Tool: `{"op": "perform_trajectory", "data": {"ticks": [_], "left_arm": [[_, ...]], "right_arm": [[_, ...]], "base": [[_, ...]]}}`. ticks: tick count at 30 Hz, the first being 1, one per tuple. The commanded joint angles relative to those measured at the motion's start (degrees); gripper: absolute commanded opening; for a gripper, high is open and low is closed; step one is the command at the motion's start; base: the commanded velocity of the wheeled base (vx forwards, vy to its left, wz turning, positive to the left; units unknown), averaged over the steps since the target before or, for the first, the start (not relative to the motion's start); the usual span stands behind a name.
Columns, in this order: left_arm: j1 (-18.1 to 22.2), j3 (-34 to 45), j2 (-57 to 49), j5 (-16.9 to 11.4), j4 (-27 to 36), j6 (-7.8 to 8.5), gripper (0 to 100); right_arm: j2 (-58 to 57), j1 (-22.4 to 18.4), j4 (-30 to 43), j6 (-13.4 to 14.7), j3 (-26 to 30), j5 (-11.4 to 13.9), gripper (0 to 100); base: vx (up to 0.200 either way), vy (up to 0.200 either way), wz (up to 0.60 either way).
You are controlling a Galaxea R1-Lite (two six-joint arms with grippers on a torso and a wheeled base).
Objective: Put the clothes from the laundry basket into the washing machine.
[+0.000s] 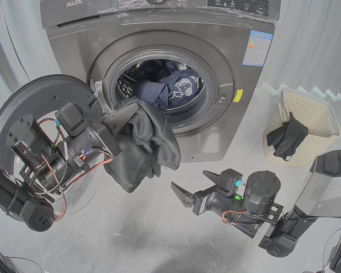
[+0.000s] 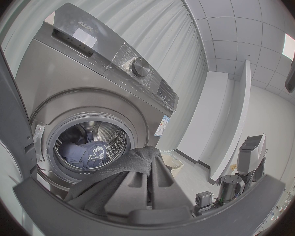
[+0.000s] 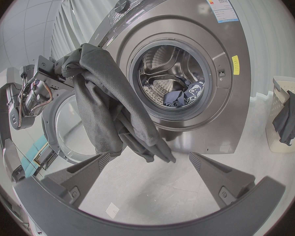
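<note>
At the mouth of the washing machine, whose door stands open on the robot's left, the left pincer pinches a dark grey garment that droops past the drum's rim. Navy clothes lie inside the drum. Lower, over the floor, the right pincer is spread wide, holding nothing. Off to the right stands the laundry basket, a black garment draped over its rim.
</note>
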Motion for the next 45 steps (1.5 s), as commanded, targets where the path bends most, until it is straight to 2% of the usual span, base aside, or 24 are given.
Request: {"op": "perform_trajectory", "data": {"ticks": [1, 5, 9, 17, 23, 45], "left_arm": [[-0.1, 0.1, 0.2, 0.0, 0.0, -0.01, 0], [-0.1, 0.2, 0.2, 0.0, 0.0, -0.10, 0], [-0.2, 0.4, 0.0, 0.0, 0.0, -0.19, 0], [0.1, 0.6, -0.2, -0.1, 0.0, -0.27, 0], [-0.3, 1.1, -0.3, -0.1, 0.0, -0.19, 0], [-0.4, 1.4, 0.2, -0.2, 0.0, -0.01, 0]], "right_arm": [[0.3, -0.1, -0.1, -0.1, -1.8, 0.0, 100], [1.2, -0.8, 0.3, -0.8, -4.8, 0.0, 100], [3.9, -1.4, 0.4, -1.1, -10.8, 0.1, 100], [6.7, -4.9, 0.8, -2.1, -18.3, 0.3, 100], [6.2, -5.2, 0.7, -2.2, -20.6, 0.2, 100], [8.7, -2.3, -0.2, -2.8, -24.6, 1.0, 100]], "base": [[0.000, 0.000, 0.00], [0.000, 0.000, 0.00], [0.000, 0.000, 0.00], [0.000, 0.000, 0.00], [0.000, 0.000, 0.00], [0.000, 0.000, 0.00]]}}
